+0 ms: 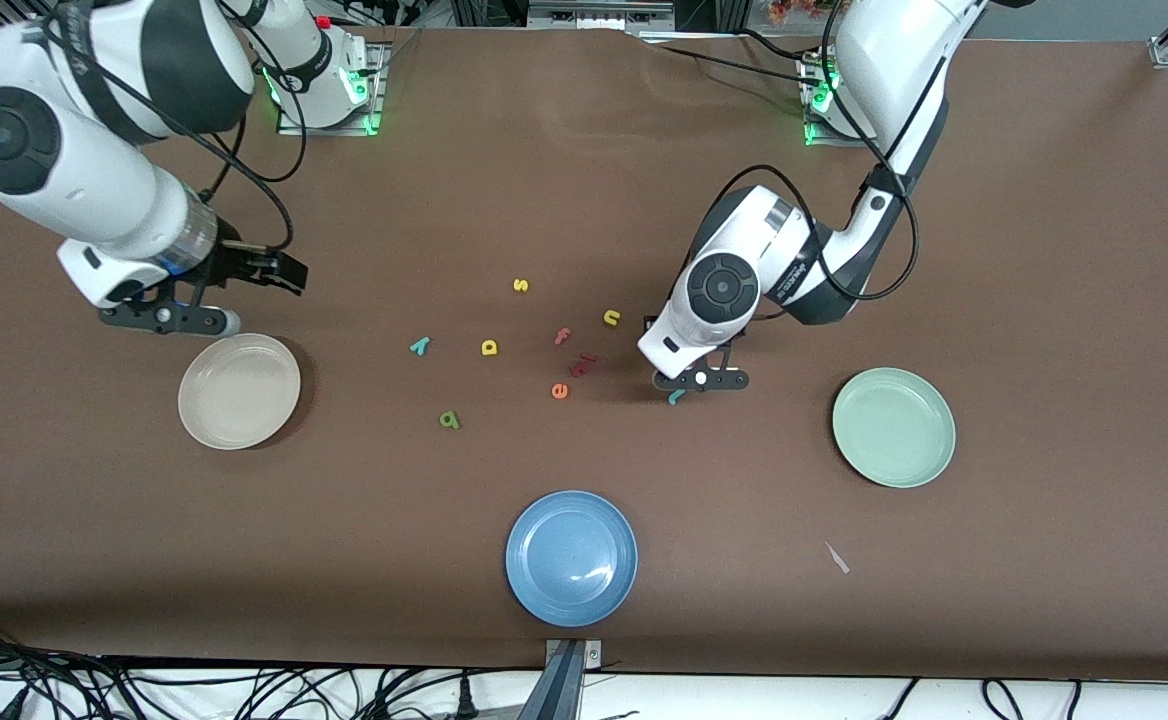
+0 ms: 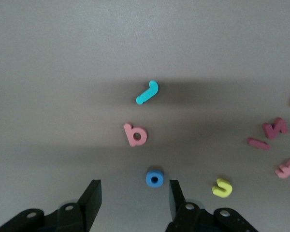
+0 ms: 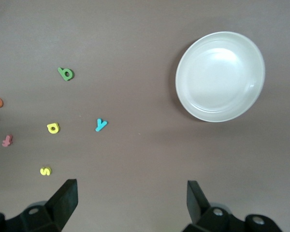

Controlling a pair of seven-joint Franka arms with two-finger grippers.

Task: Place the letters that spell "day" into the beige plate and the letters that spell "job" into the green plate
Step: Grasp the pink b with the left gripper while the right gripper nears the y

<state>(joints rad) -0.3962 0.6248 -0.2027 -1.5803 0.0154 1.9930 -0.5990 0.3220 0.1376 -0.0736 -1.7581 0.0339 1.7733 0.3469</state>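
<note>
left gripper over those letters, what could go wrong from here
1. The left gripper hangs well above the table with its fingers apart, not yet around the blue o; the pink b and teal j lie close by, so a drifting finger could knock them.
2. The o is tiny and may slip out of the fingers.
3. The yellow n sits beside the o and could be nudged or picked by mistake.

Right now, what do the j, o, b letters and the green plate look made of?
j, b, o: probably soft foam, matte, thick cut edges, no glare. Green plate: likely plastic, smooth with a faint sheen; ceramic is possible.
</note>
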